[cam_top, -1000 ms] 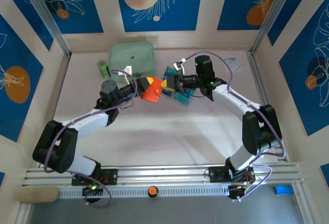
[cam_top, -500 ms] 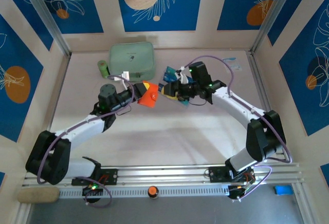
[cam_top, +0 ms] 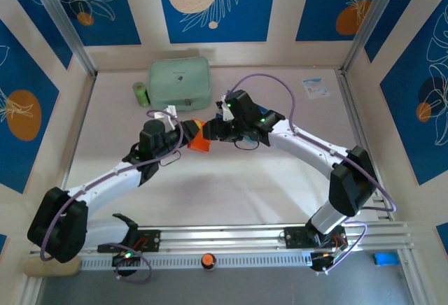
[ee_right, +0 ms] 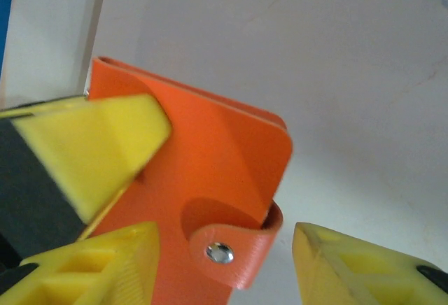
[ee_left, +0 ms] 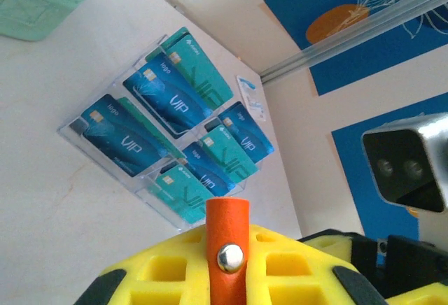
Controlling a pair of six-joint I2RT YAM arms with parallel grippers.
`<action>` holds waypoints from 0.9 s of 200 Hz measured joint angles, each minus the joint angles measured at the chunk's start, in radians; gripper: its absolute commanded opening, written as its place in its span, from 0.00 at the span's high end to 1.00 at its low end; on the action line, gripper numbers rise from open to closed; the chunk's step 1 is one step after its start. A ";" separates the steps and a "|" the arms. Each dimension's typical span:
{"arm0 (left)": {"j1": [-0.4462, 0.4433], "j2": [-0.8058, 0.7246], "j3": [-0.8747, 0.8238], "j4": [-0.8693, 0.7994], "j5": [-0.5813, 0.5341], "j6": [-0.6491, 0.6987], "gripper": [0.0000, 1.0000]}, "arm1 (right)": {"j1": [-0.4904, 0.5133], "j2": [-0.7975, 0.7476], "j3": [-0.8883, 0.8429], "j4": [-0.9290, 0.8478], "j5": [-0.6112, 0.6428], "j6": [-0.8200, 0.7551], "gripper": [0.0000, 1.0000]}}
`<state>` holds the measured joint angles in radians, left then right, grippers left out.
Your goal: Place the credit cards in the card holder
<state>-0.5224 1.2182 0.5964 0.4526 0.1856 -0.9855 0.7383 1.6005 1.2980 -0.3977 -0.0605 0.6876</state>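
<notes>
The card holder (cam_top: pixel 199 140), a small orange wallet, hangs above the table with my left gripper (cam_top: pixel 185 136) shut on it. In the left wrist view its strap with the snap button (ee_left: pixel 226 247) stands between my yellow fingers (ee_left: pixel 161 277). My right gripper (ee_right: pixel 225 240) is open, its two fingers on either side of the wallet's strap (ee_right: pixel 231 252) without touching it. The wallet's flat face (ee_right: pixel 210 151) takes up part of the right wrist view, with a left finger (ee_right: pixel 84 144) pressed on it. Several teal and blue credit cards (ee_left: pixel 164 102) stand in a clear rack (ee_left: pixel 75 131) behind.
A mint-green zip pouch (cam_top: pixel 180 82) lies at the back, a small green roll (cam_top: pixel 141 94) to its left. A white-and-blue leaflet (cam_top: pixel 316 87) lies at the back right. The right wrist's camera housing (ee_left: pixel 406 161) hangs close to the wallet.
My right gripper has opened and swung left and nearer, from above the rack down to the wallet. My left gripper has carried the wallet slightly toward the near side.
</notes>
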 measured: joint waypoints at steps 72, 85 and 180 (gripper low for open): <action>-0.005 0.000 0.000 -0.041 -0.046 0.000 1.00 | 0.018 0.071 0.023 -0.003 0.051 0.000 0.54; -0.006 0.000 -0.001 -0.053 -0.049 0.001 1.00 | 0.024 0.074 0.013 0.004 0.061 0.001 0.57; -0.019 0.000 -0.017 -0.120 -0.054 0.024 1.00 | 0.080 0.112 -0.029 0.045 0.089 0.039 0.86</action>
<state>-0.5415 1.2186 0.5797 0.3325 0.1314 -0.9611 0.8181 1.7123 1.2686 -0.3527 0.0284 0.7261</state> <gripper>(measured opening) 0.131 0.193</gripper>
